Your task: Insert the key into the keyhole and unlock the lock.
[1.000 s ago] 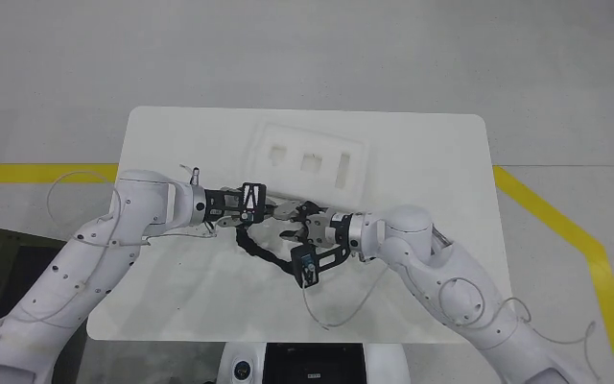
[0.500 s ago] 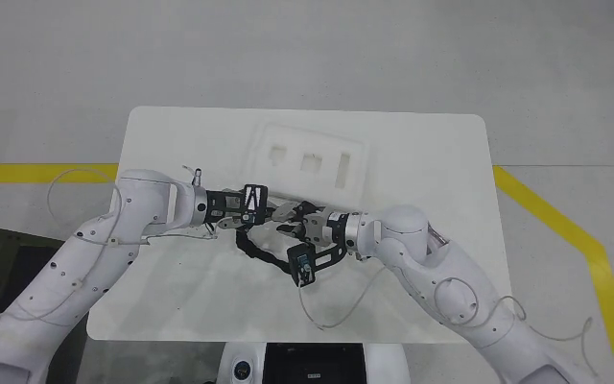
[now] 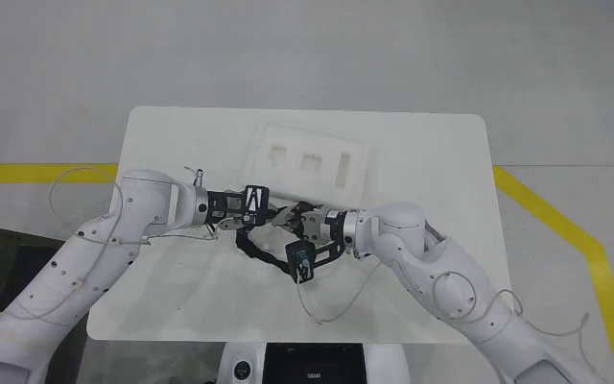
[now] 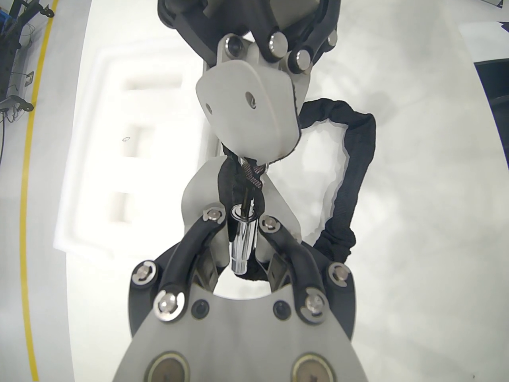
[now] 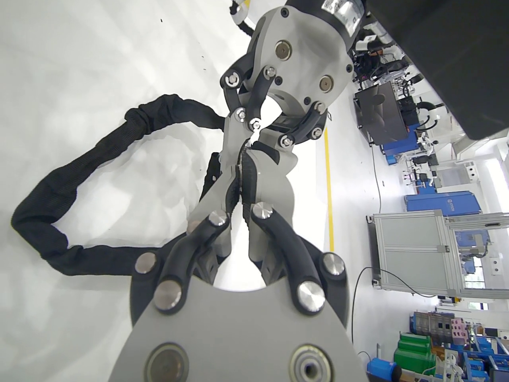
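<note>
Left gripper (image 4: 241,220) clenched on chrome lock cylinder (image 4: 239,246), mid-counter (image 3: 422,154); long axis along fingers, keyhole end toward right gripper (image 5: 238,184). Right gripper pinching key (image 4: 249,196), shaft in line with cylinder, tip at keyhole. Black sleeved cable (image 3: 257,252) looping from cylinder onto counter. Foam tray (image 3: 312,158) beyond.

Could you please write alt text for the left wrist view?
The left hand clamps a chain lock's chrome cylinder, while the right hand opposite holds the key with its tip at the keyhole. The black chain loops over the white table.
</note>
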`<state>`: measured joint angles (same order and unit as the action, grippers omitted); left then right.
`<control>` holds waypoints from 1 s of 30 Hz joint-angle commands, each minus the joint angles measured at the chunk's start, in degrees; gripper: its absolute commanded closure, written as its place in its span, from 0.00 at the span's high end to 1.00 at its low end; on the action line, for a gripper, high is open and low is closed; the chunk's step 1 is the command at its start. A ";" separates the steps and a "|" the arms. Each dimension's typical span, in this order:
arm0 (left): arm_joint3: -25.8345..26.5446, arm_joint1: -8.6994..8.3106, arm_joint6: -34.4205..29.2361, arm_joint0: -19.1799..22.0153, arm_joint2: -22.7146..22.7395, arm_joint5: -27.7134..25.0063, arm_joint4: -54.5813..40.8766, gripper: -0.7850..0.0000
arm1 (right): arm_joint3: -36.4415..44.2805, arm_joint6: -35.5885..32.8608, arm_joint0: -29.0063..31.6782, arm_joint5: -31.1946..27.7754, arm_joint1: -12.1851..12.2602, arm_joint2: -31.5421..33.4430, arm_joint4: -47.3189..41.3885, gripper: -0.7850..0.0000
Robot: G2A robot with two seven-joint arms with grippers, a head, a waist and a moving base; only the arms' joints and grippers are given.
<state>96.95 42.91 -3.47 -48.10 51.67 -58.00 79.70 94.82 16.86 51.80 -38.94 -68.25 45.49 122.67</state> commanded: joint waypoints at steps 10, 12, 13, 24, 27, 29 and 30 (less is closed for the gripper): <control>0.24 0.30 1.06 -0.12 0.01 0.00 2.02 0.00 | -2.62 -2.35 -1.18 -3.25 -0.89 0.60 -8.58 0.00; 0.21 0.36 1.29 -0.18 0.16 0.02 2.28 0.00 | -3.07 -3.04 -1.40 -3.54 -1.10 0.56 -10.04 0.04; 0.21 0.38 1.39 -0.22 0.28 0.06 2.41 0.00 | -3.37 -3.29 -1.49 -3.70 -1.20 0.56 -10.82 0.06; 0.78 0.28 2.40 -1.25 2.43 0.40 3.40 0.00 | -4.41 -4.66 -2.00 -3.62 -1.84 0.75 -15.56 0.43; 0.76 0.18 2.47 -1.62 3.22 0.41 3.55 0.00 | -4.11 -4.22 -1.87 -3.41 -1.87 0.88 -16.07 0.44; 0.68 0.11 2.51 -1.86 3.83 0.60 3.66 0.00 | -3.86 -3.88 -1.67 -3.05 -1.82 1.07 -16.03 0.44; 0.58 0.07 2.61 -2.00 4.18 0.77 3.59 0.00 | -3.74 -3.65 -1.49 -2.82 -1.78 1.21 -16.08 0.45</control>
<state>97.62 43.01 -0.95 -49.98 55.57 -57.39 83.35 90.99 13.06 50.18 -41.93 -70.06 46.59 106.60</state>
